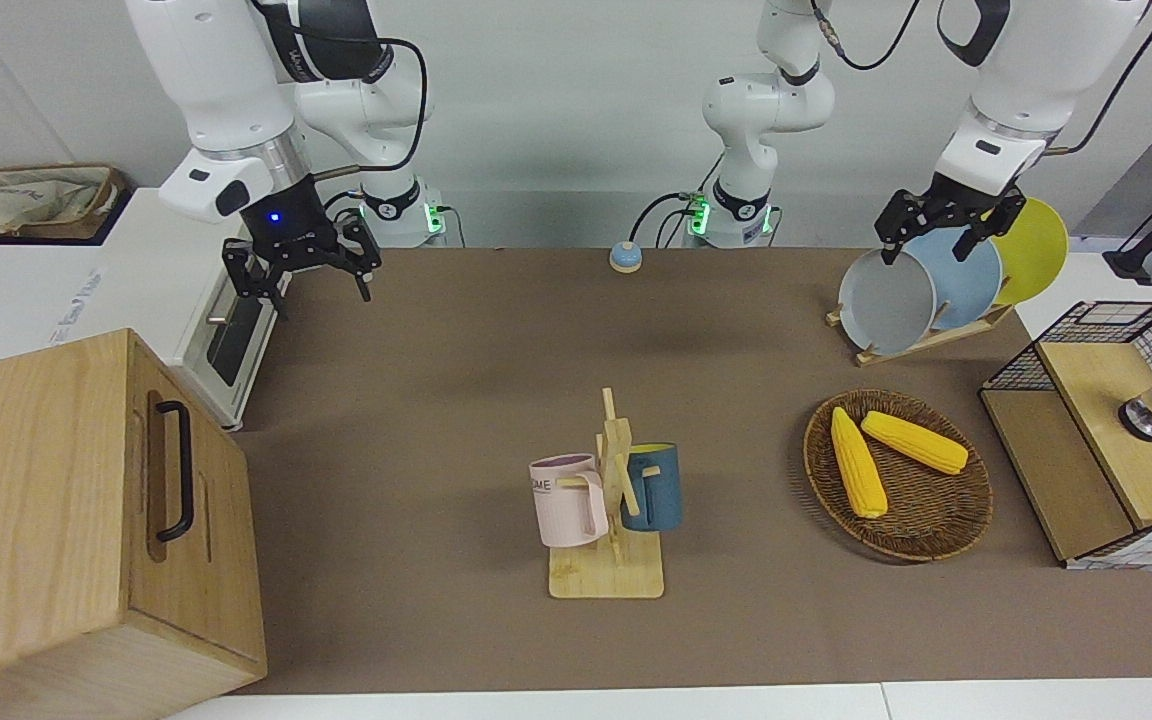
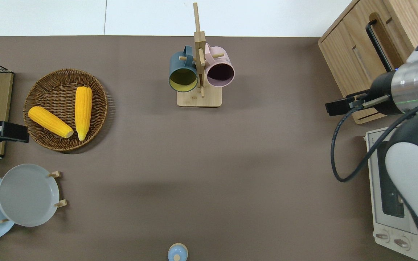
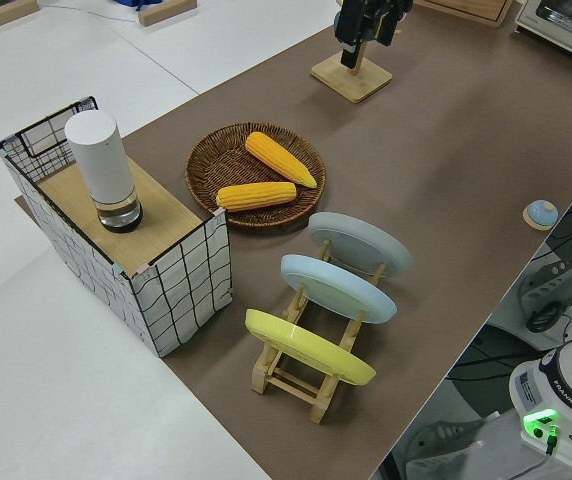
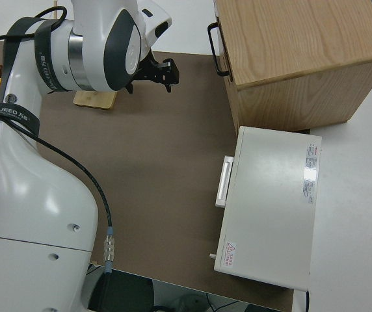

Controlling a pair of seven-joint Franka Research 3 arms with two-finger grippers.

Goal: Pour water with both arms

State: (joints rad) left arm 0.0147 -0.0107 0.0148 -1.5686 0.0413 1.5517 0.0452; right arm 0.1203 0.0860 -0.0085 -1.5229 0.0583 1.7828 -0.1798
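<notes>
Front view: both pincers (image 1: 302,266) (image 1: 948,226) empty.

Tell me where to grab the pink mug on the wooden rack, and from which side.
Probably grip the pink mug by its body, coming from the right arm's end of the table: its handle is hooked on the rack, with the blue mug beside it.

Your front camera faces the arms across the brown-covered desk (image 1: 456,400); overhead looks straight down. Both share the wooden mug stand (image 1: 616,470) (image 2: 199,65). Side cameras sit raised, nearer.
</notes>
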